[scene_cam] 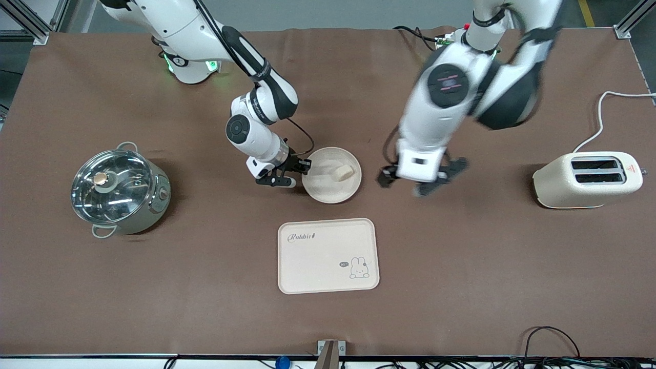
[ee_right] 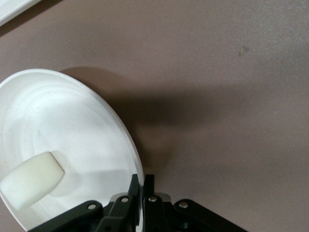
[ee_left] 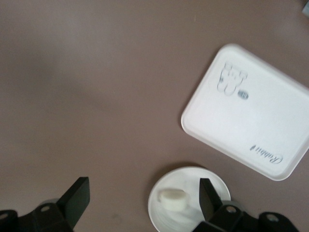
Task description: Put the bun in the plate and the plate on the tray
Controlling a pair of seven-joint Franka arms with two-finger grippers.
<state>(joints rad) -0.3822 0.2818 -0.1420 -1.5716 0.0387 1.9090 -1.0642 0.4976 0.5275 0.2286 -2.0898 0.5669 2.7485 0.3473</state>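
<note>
Two grippers in play, operator. Your right gripper (scene_cam: 303,173) is down at the table, fingers (ee_right: 134,189) pinched together on the rim of the plate (scene_cam: 324,196) at the side toward the right arm's end. The bun (scene_cam: 343,172) sits inside that plate, and the plate rests on the brown table, farther from the front camera than the tray (scene_cam: 328,241) and apart from it. Your left gripper (scene_cam: 423,184) hangs spread wide and empty over bare table beside the plate, toward the toaster (scene_cam: 587,180).
</note>
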